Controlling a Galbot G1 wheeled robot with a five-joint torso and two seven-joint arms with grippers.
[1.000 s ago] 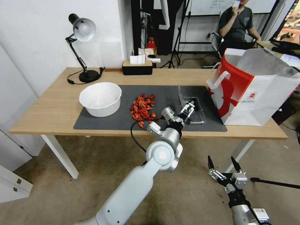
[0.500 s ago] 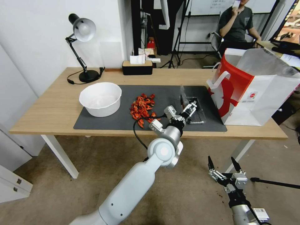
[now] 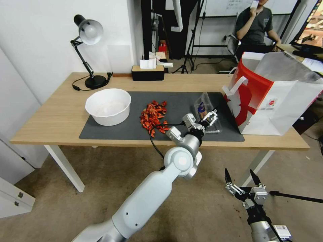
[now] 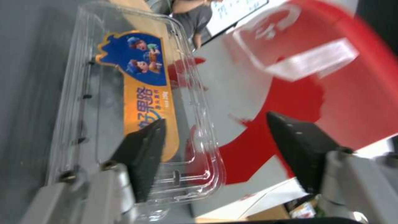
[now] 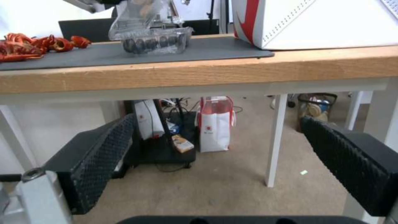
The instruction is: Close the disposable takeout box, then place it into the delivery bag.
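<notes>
The disposable takeout box [image 3: 214, 126] lies on the dark mat just left of the delivery bag [image 3: 272, 97], a big red and white paper bag with white handles. Its clear lid [image 3: 201, 107], which carries a blue and orange sticker, leans over the base. My left gripper [image 3: 211, 116] is open at the lid. In the left wrist view one finger [image 4: 143, 152] rests against the lid [image 4: 136, 93], and the bag [image 4: 356, 93] is just beyond. My right gripper [image 3: 242, 179] hangs open below the table's front edge. From there I see the box [image 5: 153, 42] holding dark round pieces.
A white bowl [image 3: 107, 107] and a pile of red shell pieces [image 3: 153, 117] share the mat [image 3: 117, 129]. A desk lamp [image 3: 89, 57] and a tissue box [image 3: 148, 72] stand at the back of the wooden table [image 3: 50, 124]. A small bag [image 5: 215, 127] stands underneath.
My left gripper has moved right toward the bag, tipping the lid from nearly upright to leaning over the base. The right arm has stayed put.
</notes>
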